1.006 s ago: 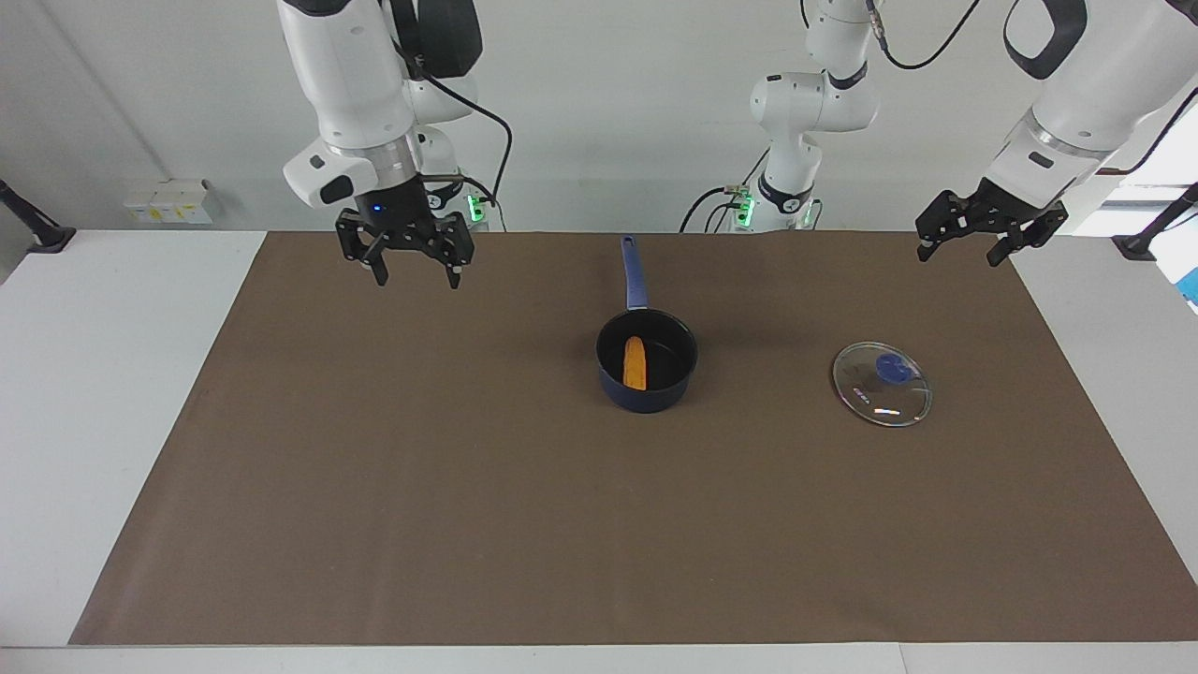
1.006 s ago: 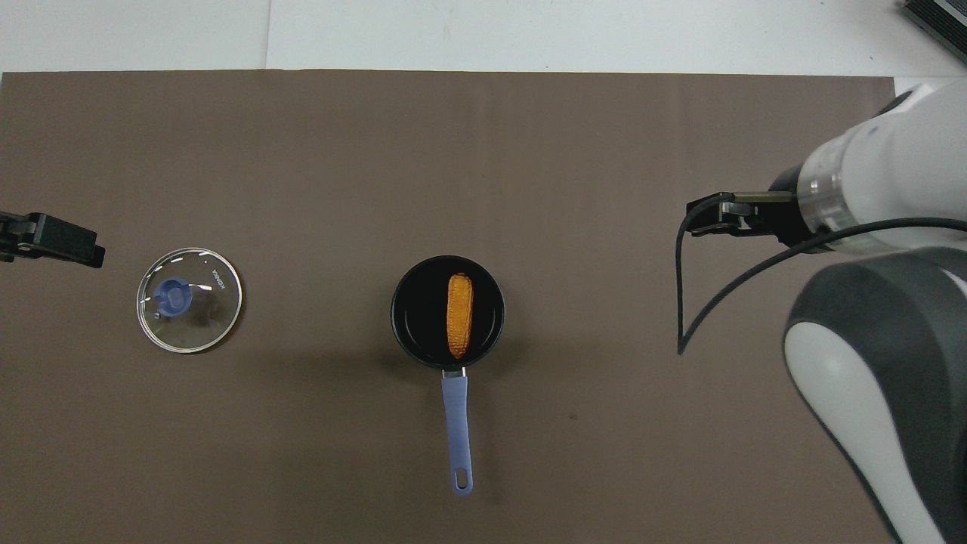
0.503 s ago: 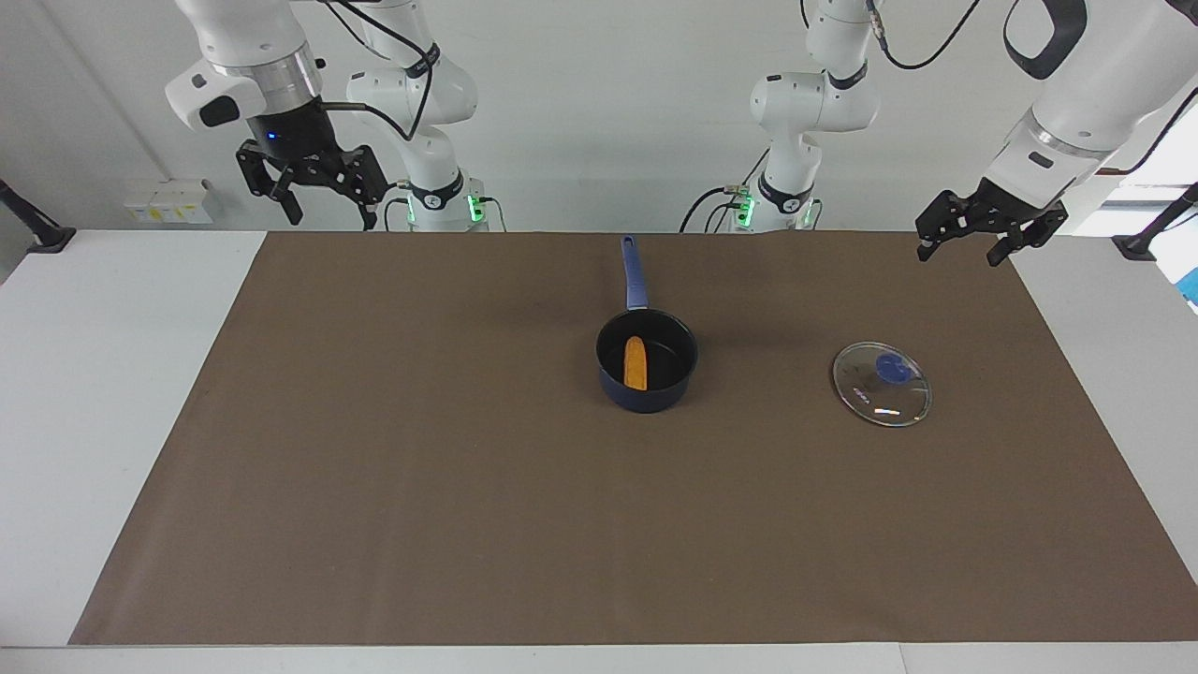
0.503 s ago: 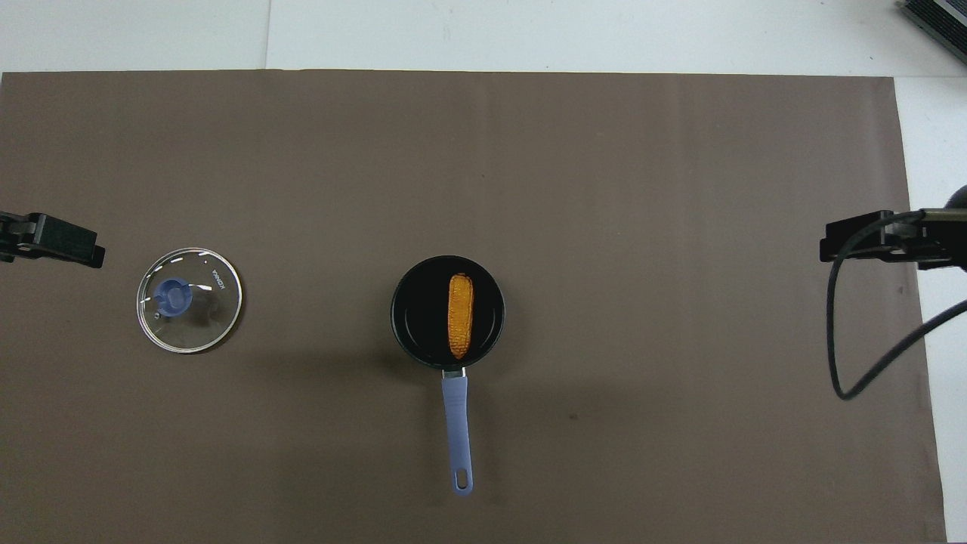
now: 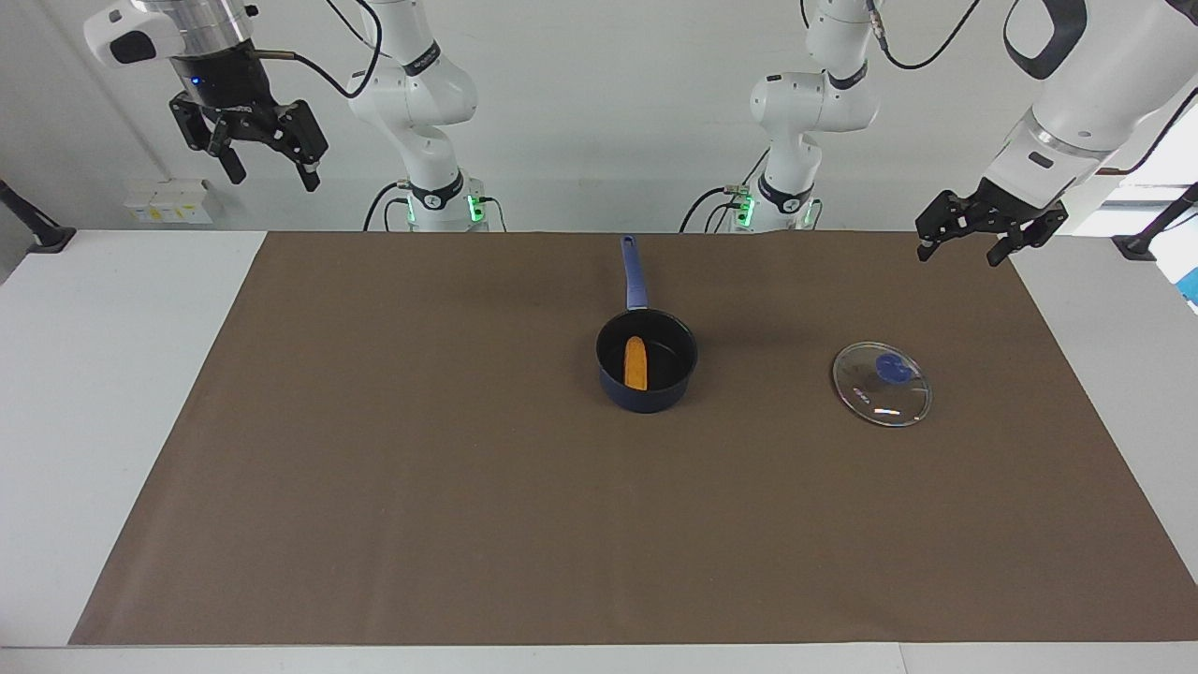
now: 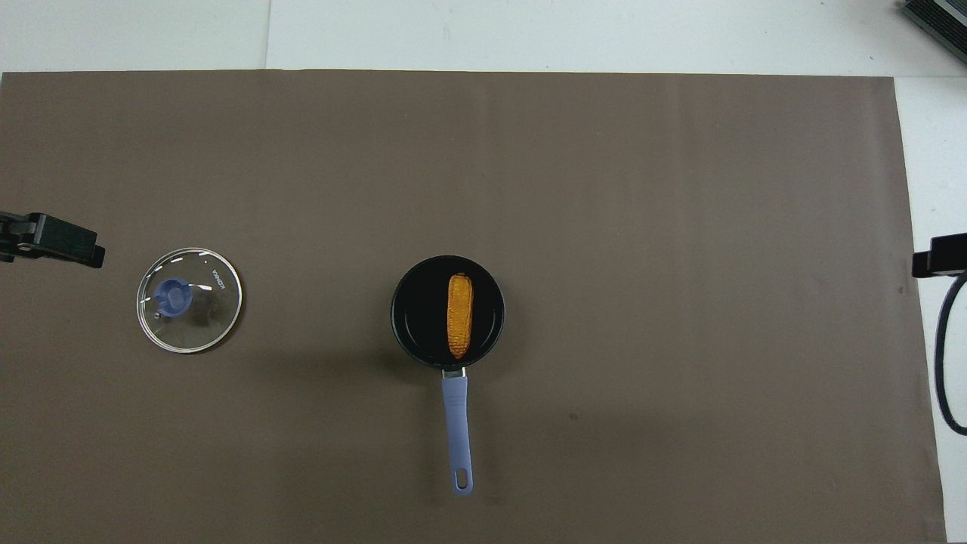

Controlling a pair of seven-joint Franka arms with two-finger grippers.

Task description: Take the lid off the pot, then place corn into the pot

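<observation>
Corn point(image 5: 635, 363) lies flat on the pot point(image 5: 647, 360) floor, long axis in line with the handle; pot sits mid-mat, handle toward the robots. Right gripper point(image 5: 264, 164): fingers spread, empty, raised high at its own end of the table. Left gripper point(image 5: 970, 241): spread, empty, over the mat's edge at its end. Lid point(image 5: 882, 384) flat on the mat, knob up, toward the left arm's end, well apart from the pot. Both steps look done. Corn likely light, bumpy, rolls; grip across its middle. Lid glass, fragile: take by knob.
</observation>
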